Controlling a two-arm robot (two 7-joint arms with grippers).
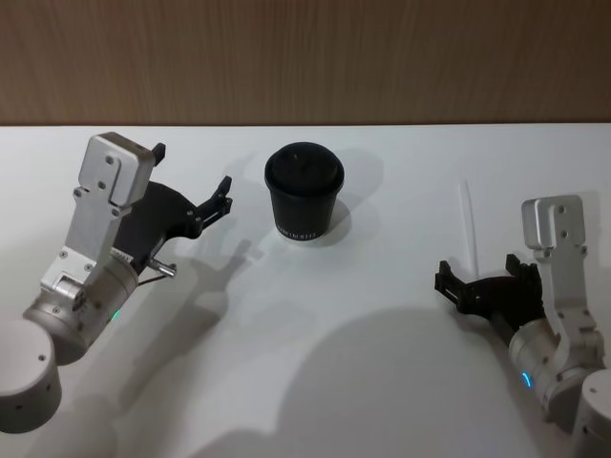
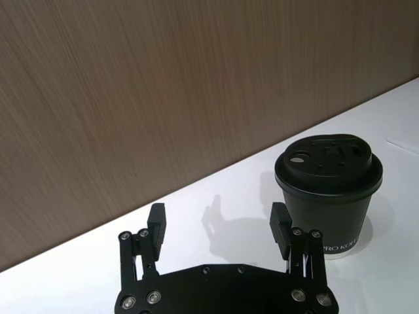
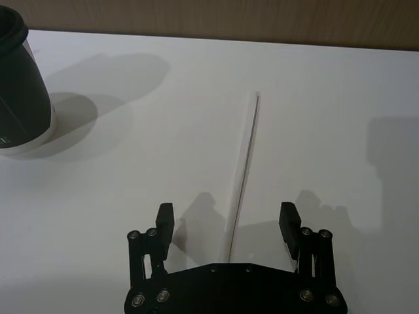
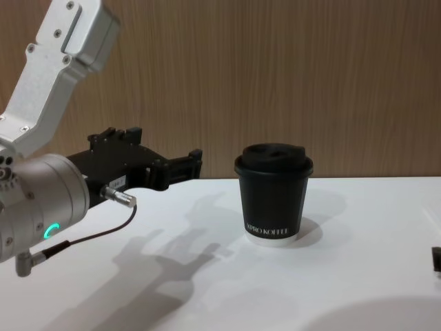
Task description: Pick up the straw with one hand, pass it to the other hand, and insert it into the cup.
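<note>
In the head view a thin white straw [image 1: 469, 225] is seen flat on the white table [image 1: 382, 143], right of the lidded black paper cup [image 1: 304, 194]. The left gripper [image 1: 192, 168] is held open left of the cup, and the right gripper [image 1: 477, 269] is held open well to its right. In the chest view "XPRO KOFFEE" is read in white on the cup.

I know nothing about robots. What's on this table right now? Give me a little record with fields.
straw: white, lying flat on the table, to the right of the cup
cup: black, lidded, upright
right gripper: fingers open either side of the straw's near end, not gripping
left gripper: fingers open, empty, to the cup's left
stage: straw not yet picked up
</note>
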